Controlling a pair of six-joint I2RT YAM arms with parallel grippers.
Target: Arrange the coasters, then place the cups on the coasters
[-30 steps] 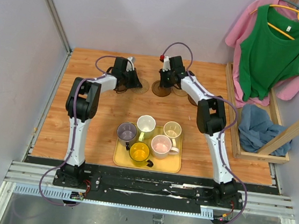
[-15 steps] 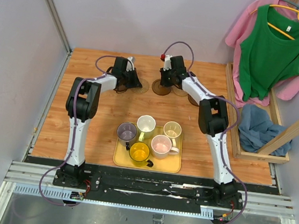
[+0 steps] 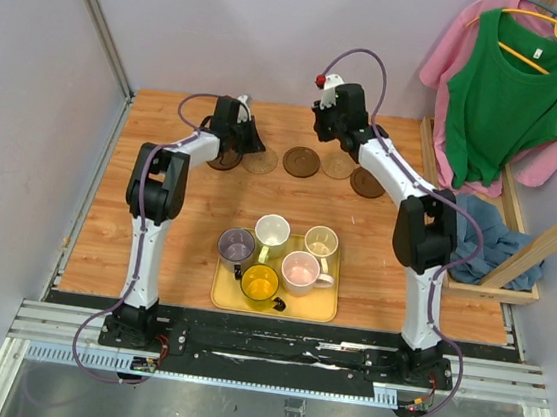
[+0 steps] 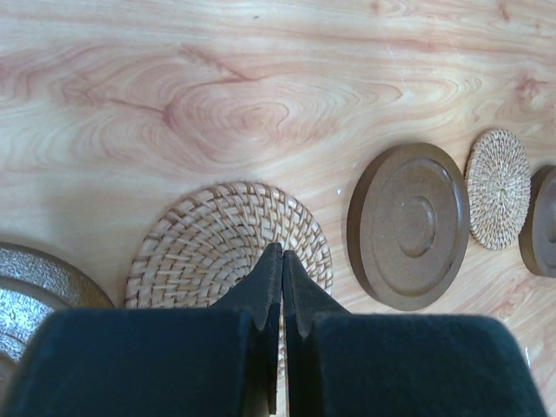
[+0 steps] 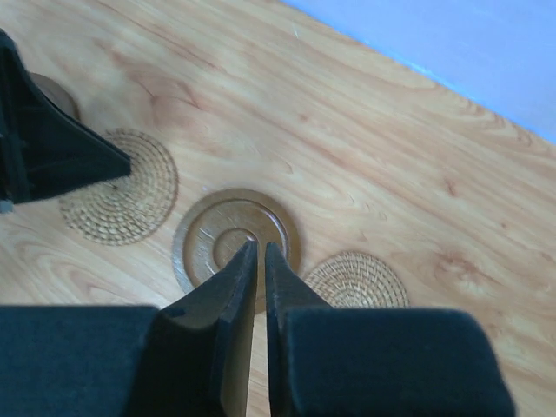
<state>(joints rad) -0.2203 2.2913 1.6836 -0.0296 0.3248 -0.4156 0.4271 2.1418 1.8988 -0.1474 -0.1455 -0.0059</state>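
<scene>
Coasters [image 3: 302, 162] lying rowed beyond tray [image 3: 313, 301]; cups [image 3: 272, 231] sitting inside tray, unplaced; my left pincer [image 4: 281, 256], right pincer [image 5: 261, 248] closed, empty.

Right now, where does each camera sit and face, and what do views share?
Top external: above, behind the bases, looking down at the table; left arm, right arm show.
Left wrist: looks down past the shut left gripper onto a woven coaster.
Right wrist: looks down past the right gripper onto the middle brown coaster.
Shared: that coaster shows in all three.
</scene>
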